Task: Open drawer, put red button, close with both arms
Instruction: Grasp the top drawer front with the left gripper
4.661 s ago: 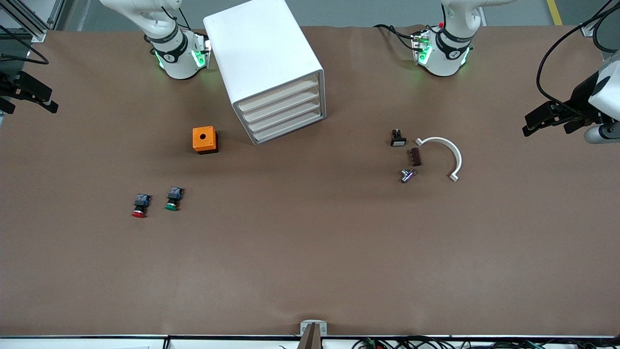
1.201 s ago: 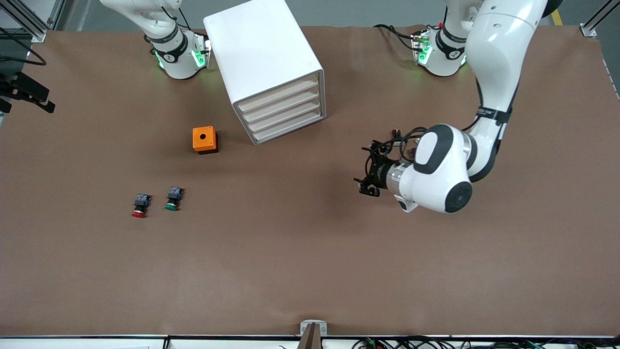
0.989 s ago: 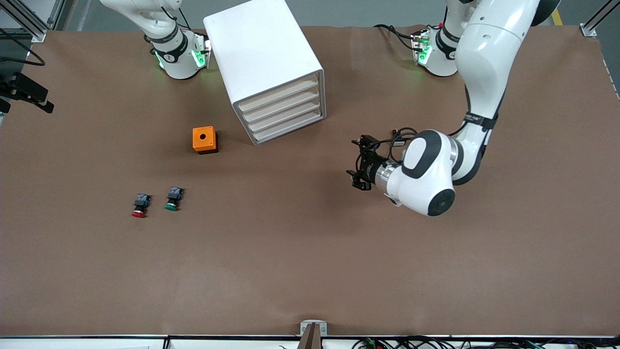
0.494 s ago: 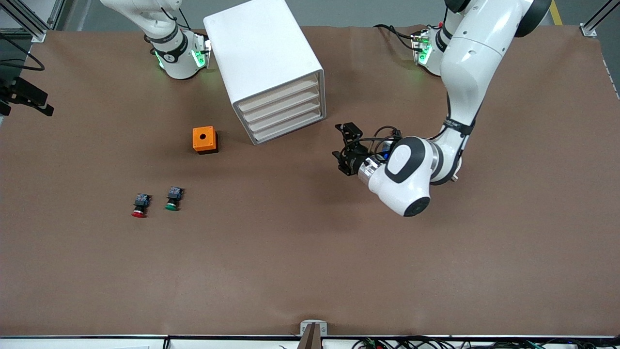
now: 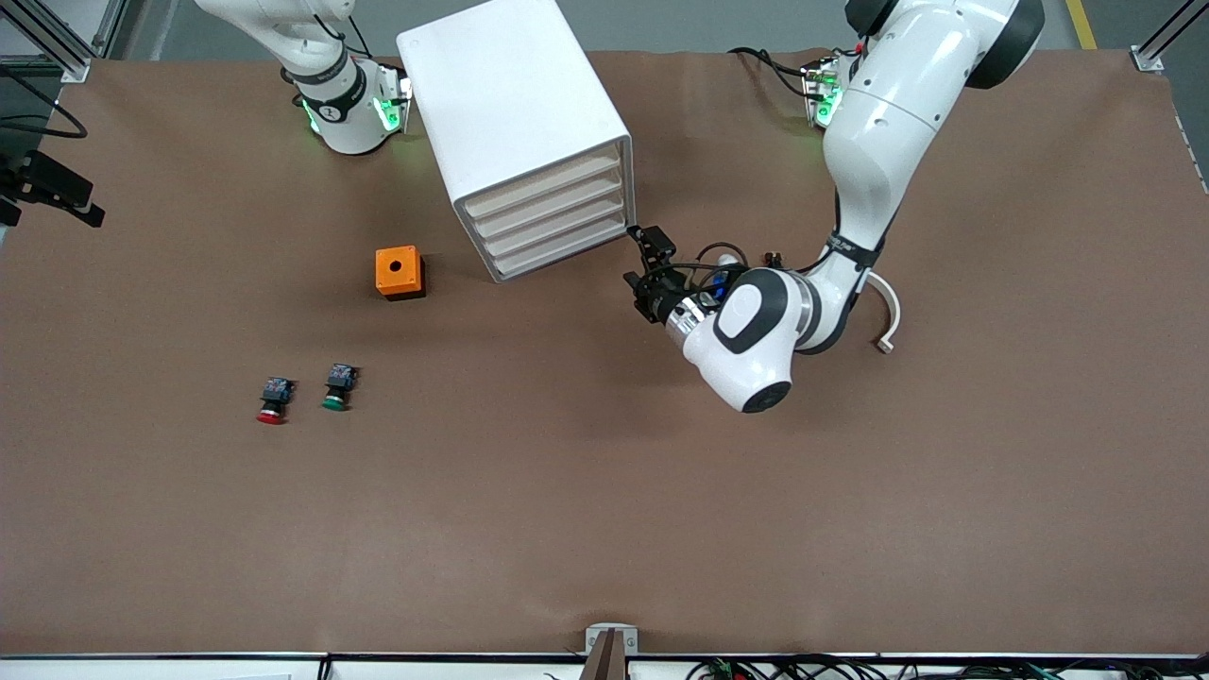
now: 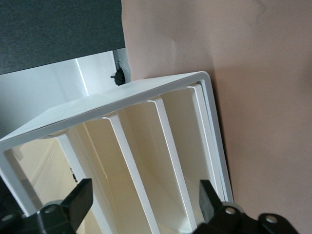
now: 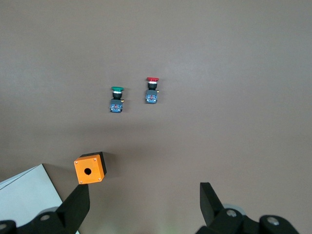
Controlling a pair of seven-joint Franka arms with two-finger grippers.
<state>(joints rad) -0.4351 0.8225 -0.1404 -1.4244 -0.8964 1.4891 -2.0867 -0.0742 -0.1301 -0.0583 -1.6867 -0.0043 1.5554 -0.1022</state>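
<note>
Counted across the front view from the right arm's end: one right gripper [image 5: 57, 194] at the table's edge, jaws spread wide and empty, its arm waiting. Two push-buttons lie side by side: the red button [image 5: 272, 400] and, just beside it toward the cabinet, one green button [image 5: 335, 387]. One orange box [image 5: 399, 272] sits farther from the camera than both. One white cabinet [image 5: 524, 127] carries four drawers, all shut; the lowest drawer [image 5: 565, 253] has its front strip facing the left gripper [image 5: 646, 267]. One white curved piece [image 5: 886, 316] lies at the left arm's end, partly hidden by the arm.

In the left wrist view the black fingers [image 6: 78, 199] stand apart on either side of the cabinet's drawer fronts, grasping nothing.

Since the earliest frame the left arm has swung in from the table's edge and crossed over the small parts near the curved piece, reaching the cabinet's lower corner. Its jaws have begun to narrow slightly. The buttons, box and cabinet have not moved.
</note>
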